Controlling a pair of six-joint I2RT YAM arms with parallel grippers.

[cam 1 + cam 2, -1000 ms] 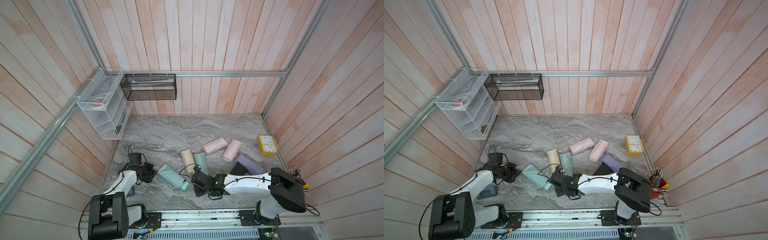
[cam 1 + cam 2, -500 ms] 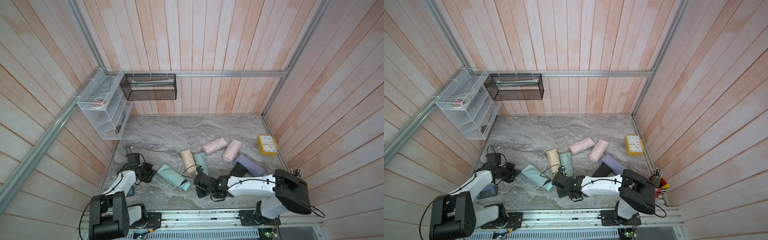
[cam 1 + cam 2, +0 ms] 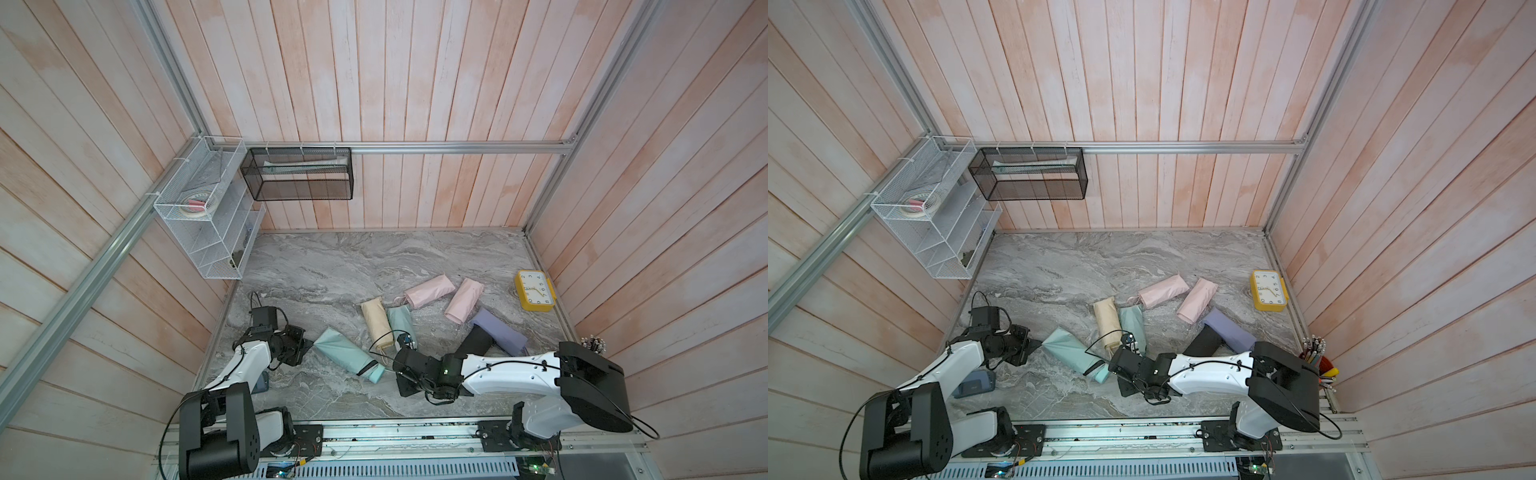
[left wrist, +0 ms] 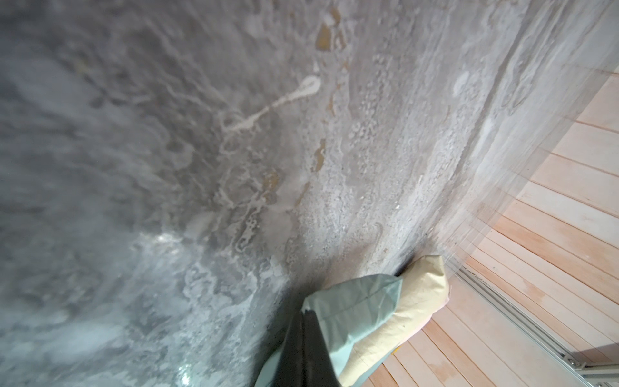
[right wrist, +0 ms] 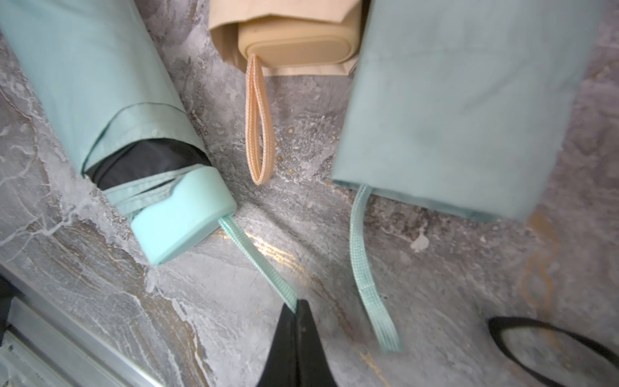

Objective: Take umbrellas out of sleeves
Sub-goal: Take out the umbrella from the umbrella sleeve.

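Grey marbled worktop (image 3: 332, 266), and the action sits low on it, around 7 o'clock. The rest of the pack fans from the centre round toward 4 o'clock. A cream-yellow sleeve (image 3: 376, 322) and a second mint sleeve (image 3: 401, 324) lie side by side in the middle. The pink sleeves (image 3: 428, 291) are out at 1 o'clock, and a lavender sleeve (image 3: 498, 334) and a black sleeve (image 3: 473, 345) are further round.

Now the one in play: the mint sleeve (image 3: 340, 353) lies flat, running from 10 o'clock to 4 o'clock. The left gripper (image 3: 306, 345) is at its 10 o'clock end, clamped on the sleeve's closed tip. The left wrist view shows the black fingers together with mint fabric at their tips.

At the 4 o'clock end the mint umbrella (image 5: 184, 217) pokes out, with its handle and a sliver of dark canopy clear of the sleeve mouth. Smallest of all, its wrist cord (image 5: 258, 261) runs straight from the handle toward 3 o'clock, right into the right gripper (image 5: 296, 306), which is pinched tight on the cord.
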